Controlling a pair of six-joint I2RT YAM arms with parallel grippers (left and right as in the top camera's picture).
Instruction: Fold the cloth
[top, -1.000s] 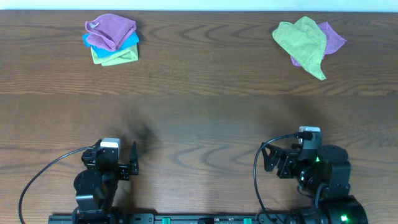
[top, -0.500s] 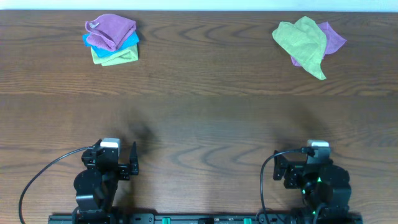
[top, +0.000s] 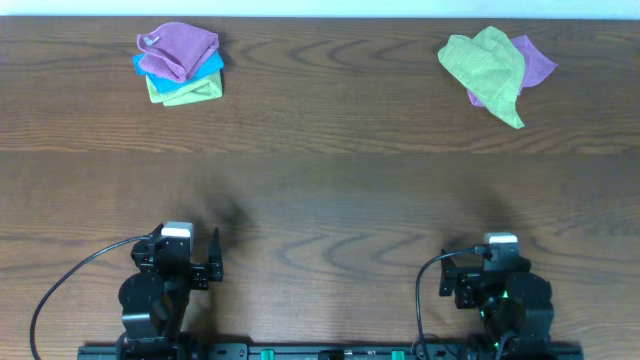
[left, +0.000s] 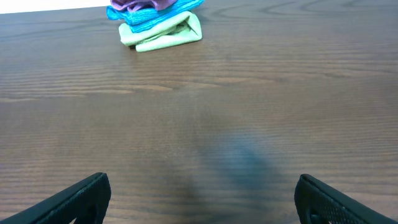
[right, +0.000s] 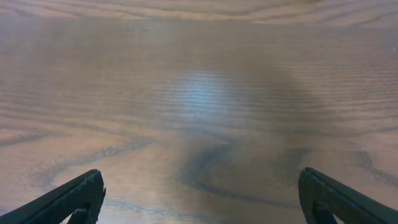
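Observation:
A purple cloth (top: 178, 48) lies bunched on top of a stack at the far left, over a bright blue cloth (top: 207, 68) and a lime-green cloth (top: 190, 93). The left wrist view shows that stack's purple cloth (left: 146, 4) at its top edge. A second purple cloth (top: 537, 60) lies crumpled at the far right, mostly under a lime-green cloth (top: 487, 65). My left gripper (top: 192, 262) (left: 202, 199) is open and empty over bare wood. My right gripper (top: 490, 272) (right: 202, 199) is open and empty too. Both are far from the cloths.
The brown wooden table (top: 330, 190) has its far edge just behind the cloth piles. Both arm bases and their cables sit at the near edge.
My right arm has drawn back toward the near edge and is still moving. The left arm and the cloths have not moved.

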